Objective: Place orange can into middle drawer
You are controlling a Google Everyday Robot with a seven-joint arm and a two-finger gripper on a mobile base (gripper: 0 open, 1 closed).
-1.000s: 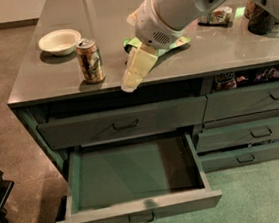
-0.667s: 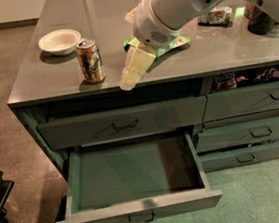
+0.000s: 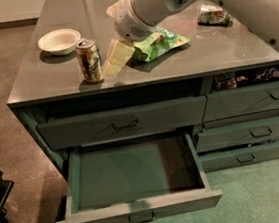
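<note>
One can to grab, one drawer pulled open

One white bowl [image 3: 59, 41] sits at the far left of the grey counter [image 3: 199, 61]. The orange can [image 3: 89, 60] stands upright near the front edge, at about 4 o'clock from the bowl. The two are close but not touching.

At 3 o'clock from the can, just beside it, is the gripper [image 3: 116, 60]. It hangs low over the counter on the end of the big white arm. It is fully open. It has hold of nothing, and the can stands free. At 2 o'clock from the gripper lies the green snack bag [image 3: 164, 42], and a small packet [image 3: 212, 14] lies further right.

Below the counter the top drawer [image 3: 123, 123] is shut. The middle drawer [image 3: 140, 210] is pulled right out at 6 o'clock from the can, and it looks bare inside.

I think the job is at the reaching step, and the can is not yet picked up. Next the gripper needs to slide toward 9 o'clock, close around the can's middle without tipping it, then lift it and carry it down toward 6 o'clock into the drawer.
</note>
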